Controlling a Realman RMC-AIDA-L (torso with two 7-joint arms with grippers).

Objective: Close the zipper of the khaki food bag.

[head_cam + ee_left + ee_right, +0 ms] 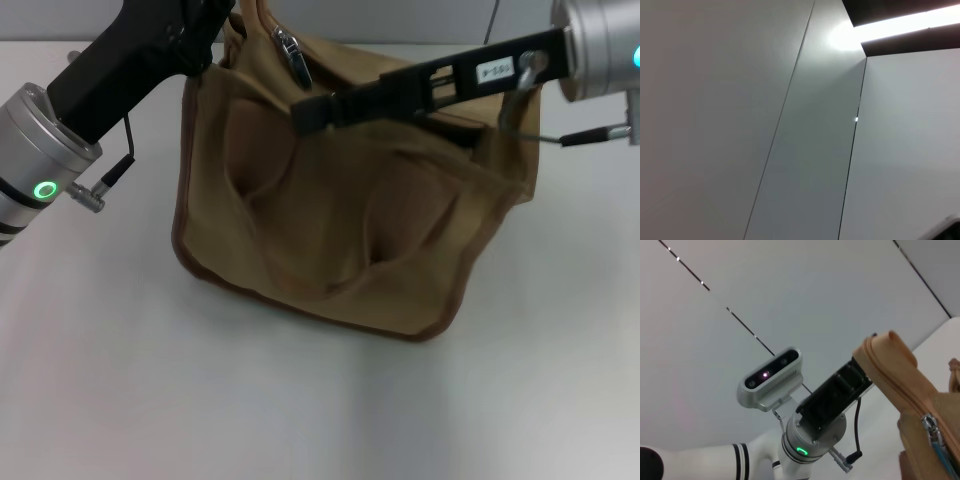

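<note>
Bag (340, 250): upright on the white desk (120, 380).
Slider (290, 52): far left of top.
Left end effector (222, 30): grips bag's far-left corner.
Right end effector (312, 112): over top; grip unclear.

One bag (340, 240) sits on one desk (120, 380). One zipper (934, 432) runs along its top, carrying one silver slider (290, 50). Two grippers: left (215, 40) (its tip hidden behind the bag), right (312, 112).
</note>
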